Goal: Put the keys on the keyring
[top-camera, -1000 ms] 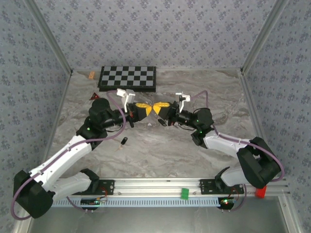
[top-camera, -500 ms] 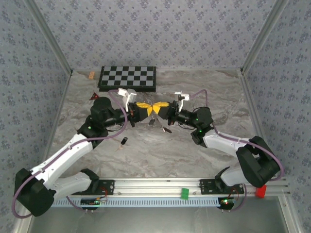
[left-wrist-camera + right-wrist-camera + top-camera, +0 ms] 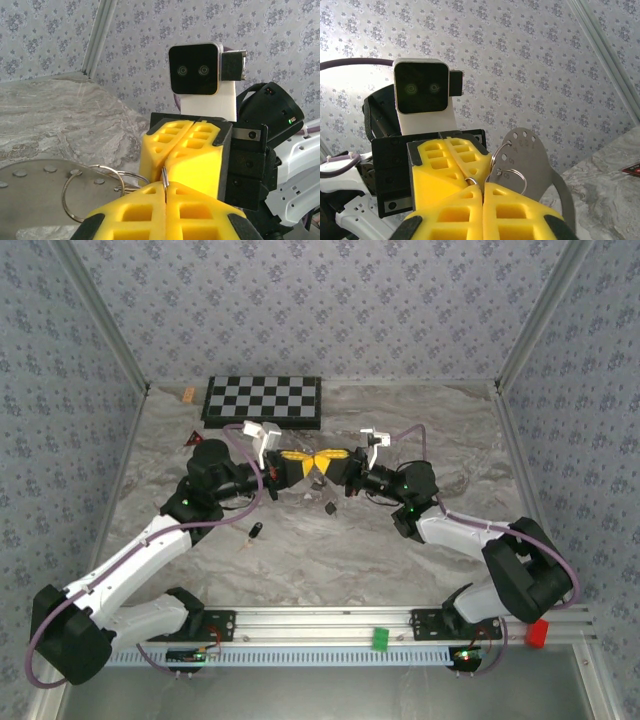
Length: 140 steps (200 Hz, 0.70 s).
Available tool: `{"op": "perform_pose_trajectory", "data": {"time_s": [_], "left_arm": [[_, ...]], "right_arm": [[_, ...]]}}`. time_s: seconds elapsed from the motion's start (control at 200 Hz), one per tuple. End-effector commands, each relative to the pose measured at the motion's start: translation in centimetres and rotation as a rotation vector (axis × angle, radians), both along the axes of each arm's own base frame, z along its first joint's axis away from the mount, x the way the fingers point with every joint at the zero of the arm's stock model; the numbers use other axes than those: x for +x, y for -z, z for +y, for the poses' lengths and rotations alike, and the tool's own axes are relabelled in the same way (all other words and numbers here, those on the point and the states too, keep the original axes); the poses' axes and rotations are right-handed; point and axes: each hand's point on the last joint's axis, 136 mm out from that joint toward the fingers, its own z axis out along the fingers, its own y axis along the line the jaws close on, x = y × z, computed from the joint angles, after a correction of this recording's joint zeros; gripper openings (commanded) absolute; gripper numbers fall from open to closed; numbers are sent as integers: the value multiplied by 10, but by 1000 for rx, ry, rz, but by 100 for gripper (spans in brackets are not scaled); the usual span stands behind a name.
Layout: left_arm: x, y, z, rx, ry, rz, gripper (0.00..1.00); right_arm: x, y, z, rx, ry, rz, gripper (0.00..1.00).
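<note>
Not all keys are threaded yet, I judge: one key lies on the marble left of centre, left gripper and right gripper both clamp the keyring at mid-frame, and a second key sits just below them.

No legible text or brand anywhere. Round metal plate: faint stamped digits beside the small holes along the plate's upper rim.
</note>
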Motion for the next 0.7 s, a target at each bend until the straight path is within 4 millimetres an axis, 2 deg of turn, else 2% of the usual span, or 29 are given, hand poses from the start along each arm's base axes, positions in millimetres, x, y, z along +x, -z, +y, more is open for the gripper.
{"op": "perform_pose_trajectory", "data": {"time_s": [0.0,0.05,0.205,0.225,0.335,0.585,0.695], "left_arm": [[-13,-14,-2,19,66,-56,0],[-14,-13,-2,39,77,-61,0],[-17,-11,-1,86,107,-73,0],[-17,-11,-1,90,110,-76,0],[-17,-7,-1,116,120,-80,0],[-17,-8,-7,132,163,-91,0],[-18,-9,-10,134,181,-89,0]], "right_arm": [[4,-2,-5,-19,11,-11,21],[5,1,-8,-54,14,-12,26],[4,8,-15,-227,14,-30,31],[5,15,-16,-267,17,-14,32],[-5,15,-21,-396,27,-64,36],[-20,13,-23,-480,-38,-113,37],[-22,12,-20,-487,-66,-119,32]]}}
